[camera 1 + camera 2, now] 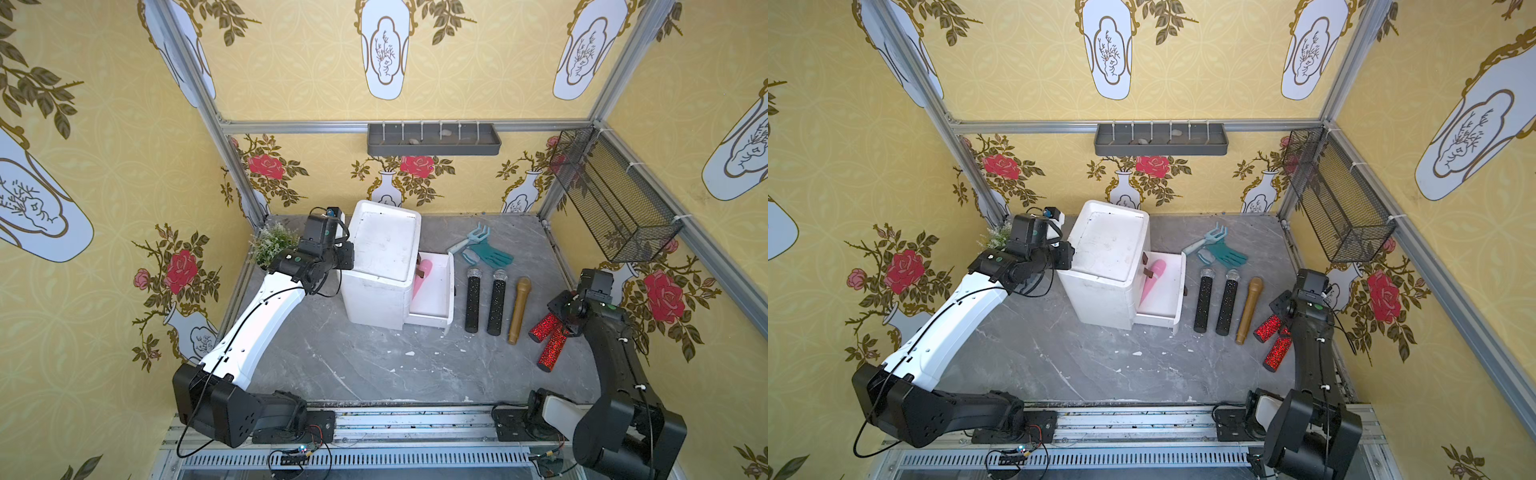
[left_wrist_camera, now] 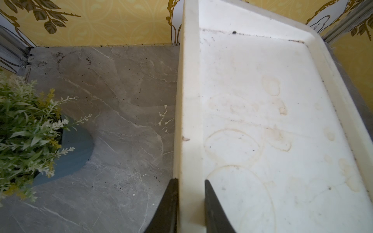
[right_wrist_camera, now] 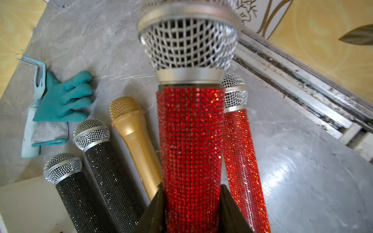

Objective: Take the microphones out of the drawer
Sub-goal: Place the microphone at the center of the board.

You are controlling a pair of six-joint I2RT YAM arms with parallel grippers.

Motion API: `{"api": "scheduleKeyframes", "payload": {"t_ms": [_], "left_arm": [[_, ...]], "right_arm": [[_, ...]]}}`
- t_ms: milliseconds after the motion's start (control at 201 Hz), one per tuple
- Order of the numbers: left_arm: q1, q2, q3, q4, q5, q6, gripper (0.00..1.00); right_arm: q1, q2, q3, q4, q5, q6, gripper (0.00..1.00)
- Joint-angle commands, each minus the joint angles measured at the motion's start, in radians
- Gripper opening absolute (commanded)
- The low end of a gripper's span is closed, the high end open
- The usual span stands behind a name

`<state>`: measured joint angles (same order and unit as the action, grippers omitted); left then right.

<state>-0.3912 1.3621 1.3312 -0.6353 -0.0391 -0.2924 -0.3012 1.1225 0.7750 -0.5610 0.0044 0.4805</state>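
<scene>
Placement: my right end effector [image 3: 191, 201] grips red mic [image 3: 191, 131], three o'clock of drawer [image 1: 451, 286]; left end effector [image 2: 190, 201] clamps cabinet [image 2: 189, 100]. Next I lower and release.

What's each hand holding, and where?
Right hand grips the red glitter microphone by its handle; left hand clamps the raised top rim of the white cabinet.

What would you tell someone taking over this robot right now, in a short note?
Left end effector: shut on the white cabinet, on its top rim.
Right end effector: shut on a red glitter microphone, beside a second red one on the table.
Drawer: open, with a pink microphone inside.
Already out on the table: two black microphones and a gold one, in a row.
Left to do: probably set the red one down, then fetch the pink one.
</scene>
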Motion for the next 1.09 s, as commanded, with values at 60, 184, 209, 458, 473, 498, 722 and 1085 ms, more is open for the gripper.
{"api": "scheduleKeyframes", "payload": {"t_ms": [60, 184, 209, 458, 473, 498, 722, 1085], "left_arm": [[-0.001, 0.015, -0.020, -0.065, 0.065, -0.014, 0.00], [-0.002, 0.011, -0.021, -0.064, 0.062, -0.008, 0.00], [-0.001, 0.012, -0.020, -0.064, 0.061, -0.007, 0.00], [-0.001, 0.011, -0.017, -0.068, 0.063, -0.011, 0.00], [-0.001, 0.011, -0.018, -0.068, 0.062, -0.012, 0.00], [-0.001, 0.010, -0.020, -0.066, 0.062, -0.014, 0.00], [-0.001, 0.005, -0.023, -0.065, 0.062, -0.016, 0.00], [-0.001, 0.003, -0.024, -0.067, 0.059, -0.017, 0.00]], "right_arm": [[0.000, 0.077, 0.003, 0.110, -0.043, -0.063, 0.22], [0.001, 0.132, -0.016, 0.150, -0.098, -0.067, 0.23], [0.001, 0.140, -0.021, 0.159, -0.110, -0.069, 0.23], [0.001, 0.210, -0.034, 0.188, -0.097, -0.077, 0.24], [0.001, 0.214, -0.035, 0.190, -0.097, -0.077, 0.25], [0.001, 0.218, -0.036, 0.193, -0.096, -0.078, 0.25], [0.002, 0.264, -0.049, 0.211, -0.070, -0.076, 0.28], [0.020, 0.310, -0.058, 0.244, -0.078, -0.073, 0.44]]}}
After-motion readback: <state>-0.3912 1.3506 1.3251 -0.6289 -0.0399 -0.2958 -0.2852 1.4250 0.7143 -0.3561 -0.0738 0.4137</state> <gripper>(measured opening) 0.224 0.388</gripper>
